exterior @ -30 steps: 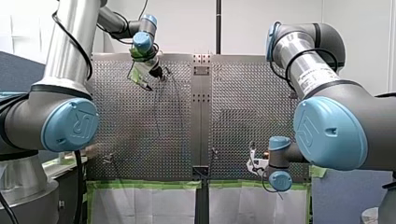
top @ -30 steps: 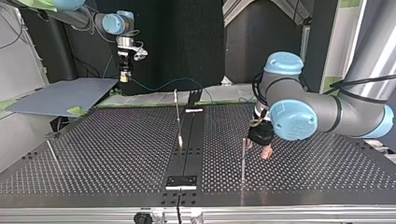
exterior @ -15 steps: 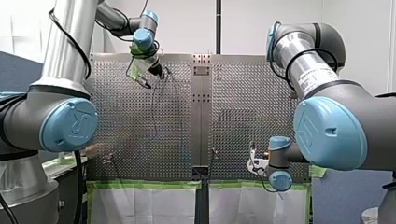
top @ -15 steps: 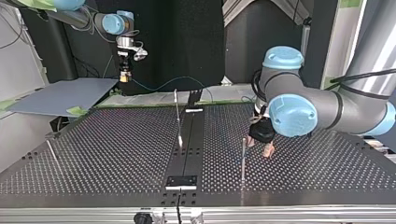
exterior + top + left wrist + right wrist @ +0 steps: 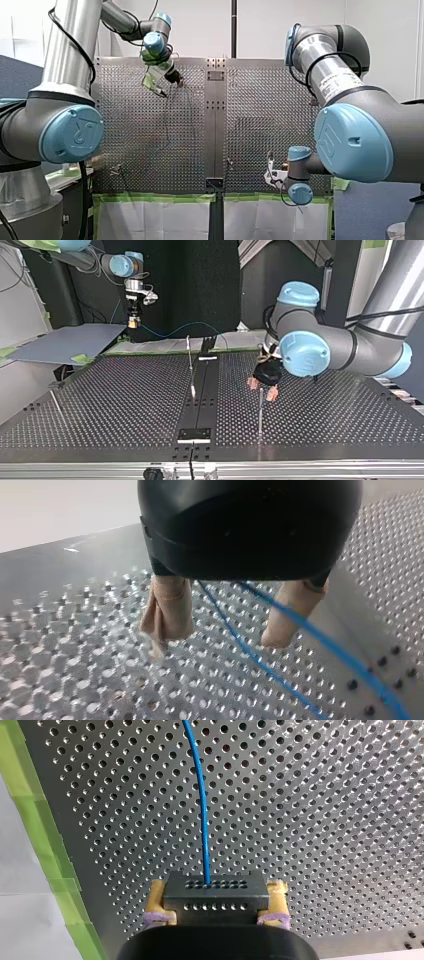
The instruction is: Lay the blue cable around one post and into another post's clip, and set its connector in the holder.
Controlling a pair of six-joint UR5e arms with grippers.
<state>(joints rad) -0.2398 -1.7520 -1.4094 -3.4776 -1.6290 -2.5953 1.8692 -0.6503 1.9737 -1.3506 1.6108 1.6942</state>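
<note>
While the robot's left arm [image 5: 65, 70] reaches from the front view's left across to the far end of the perforated table [image 5: 250, 130], its wrist bends down and points the left gripper [image 5: 227, 630] at the plate. Its two beige-padded fingers [image 5: 167, 611] stand apart. The blue cable [image 5: 235, 640] runs loosely through the gap between them and is not pinched. A second, blurred stretch of cable crosses in front of the other finger. In the top view this gripper hangs close to the tip of a thin metal post [image 5: 260, 412] at the right of the table's dark centre strip [image 5: 200, 400]. Whether a pad touches the post cannot be told.

The right arm [image 5: 350, 140] folds back at the front view's right, with the right gripper [image 5: 214, 904] held at the near, taped edge of the table. Its yellow-padded fingers are closed on the dark connector [image 5: 214, 892], one pad on each side. From the connector's face the cable rises in a slight bow over the holes, with green tape [image 5: 40, 830] lining the table's edge to one side. In the top view the cable arcs from this gripper, at the upper left, toward a second post [image 5: 190, 365] beside the centre strip.
</note>
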